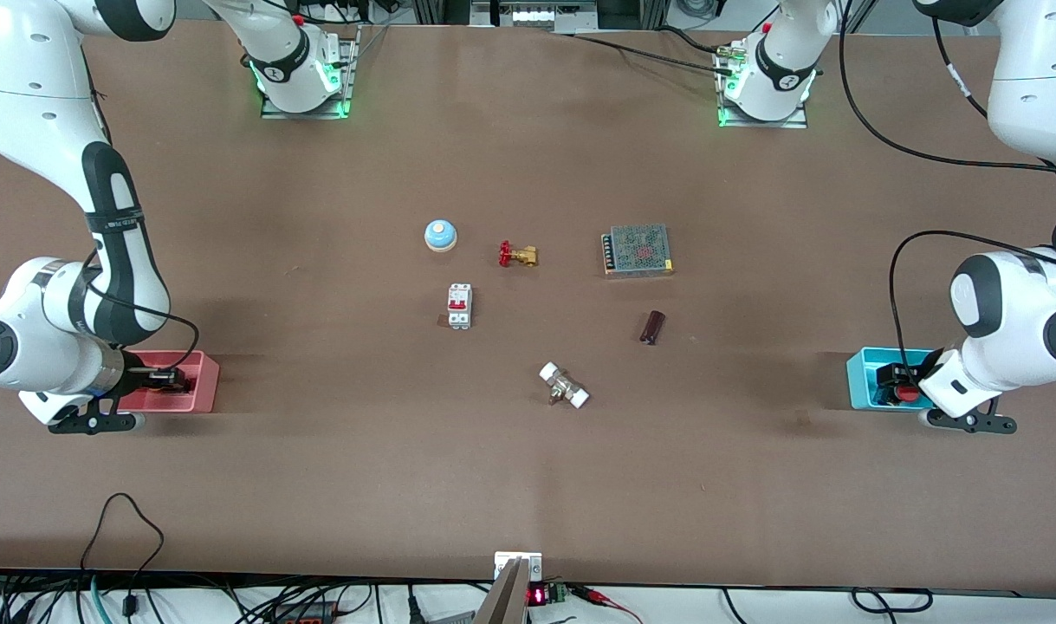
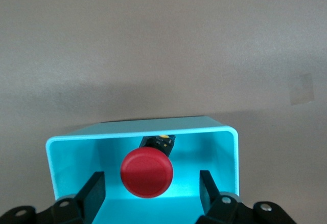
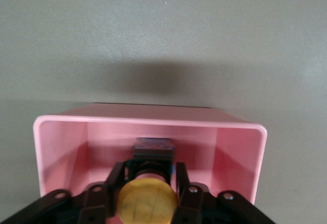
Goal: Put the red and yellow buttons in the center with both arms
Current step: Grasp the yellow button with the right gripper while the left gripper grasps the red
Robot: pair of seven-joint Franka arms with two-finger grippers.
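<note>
Taking the circuit breaker [image 1: 459,306] at the middle of the tabletop [image 1: 320,485] as the landmark, the white-capped fitting [image 1: 564,386] lay nearer the front camera than it, toward the left arm's end. The dark cylinder [image 1: 652,327] sat near the breaker's level, well toward that same end. At the right arm's end of the table, well apart from the breaker, the right gripper [image 3: 148,185] was down inside the pink tray [image 3: 240,147], its fingers [image 3: 113,183] closing around the yellow button [image 3: 147,201]. At the left arm's end, the left gripper [image 2: 151,188] reached into the cyan tray [image 2: 227,147] with its fingers [image 2: 93,192] spread apart on either side of the red button [image 2: 146,173], not touching it. Farther from the camera than the breaker stood the blue bell [image 1: 440,234], the red-handled valve [image 1: 517,254] and the mesh-topped power supply [image 1: 638,250].
</note>
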